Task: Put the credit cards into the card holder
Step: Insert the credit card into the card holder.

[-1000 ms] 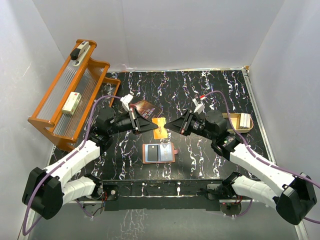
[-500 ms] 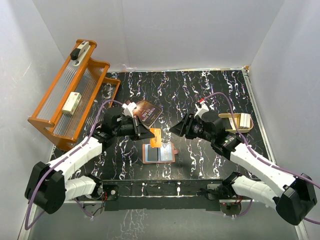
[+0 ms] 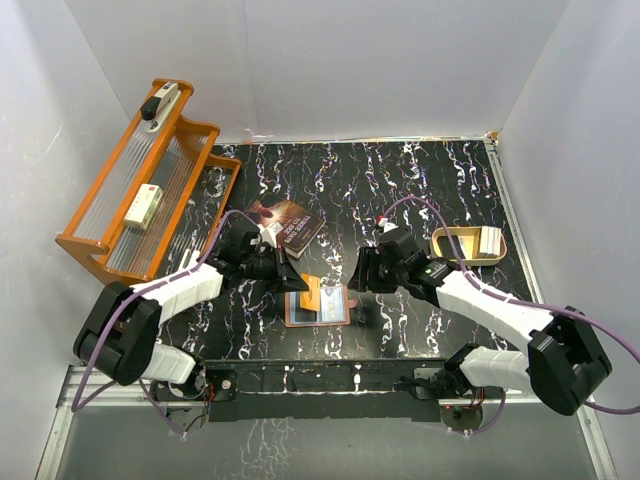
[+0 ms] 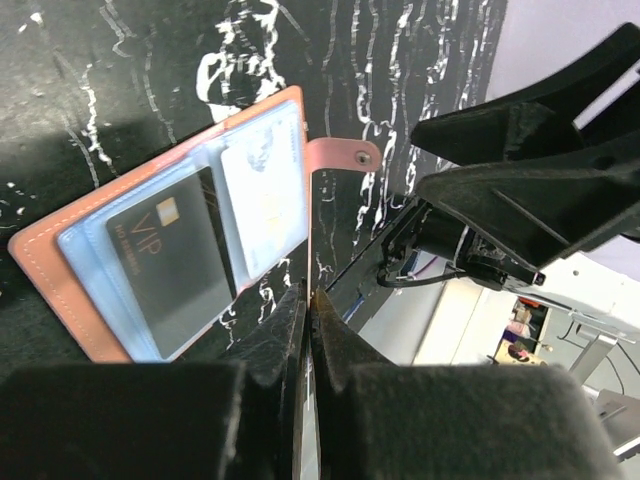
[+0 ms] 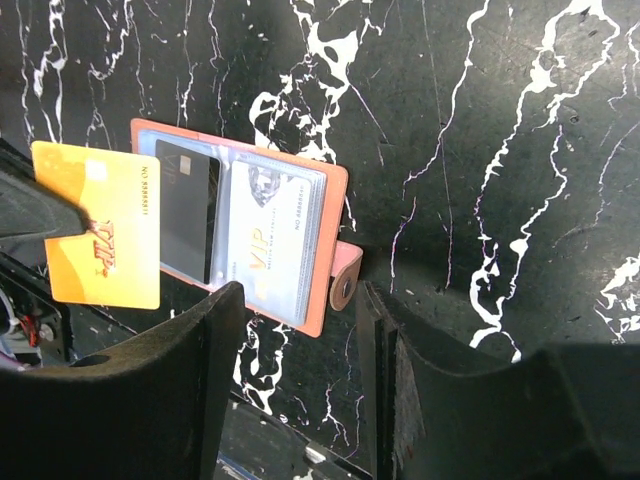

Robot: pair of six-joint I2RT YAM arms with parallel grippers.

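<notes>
- Right arm [image 3: 490, 305] is reaching low and inward; right gripper [image 3: 360, 275] is about half open, holding nothing, hovering over the snap-tab end of the card holder [image 5: 250, 240].
- Left arm [image 3: 170, 292] is stretching low toward centre; left gripper [image 3: 297, 283] is clamping the orange card [image 5: 100, 225] over the holder's opposite edge; contact unclear.
- Card holder is lying open on the table [image 3: 420, 190], with dark card [image 5: 185, 205] and pale card [image 5: 275, 235] in its sleeves.
- Since a second ago: both grippers have come nearer and lower, and the right has let go of the orange card.
</notes>
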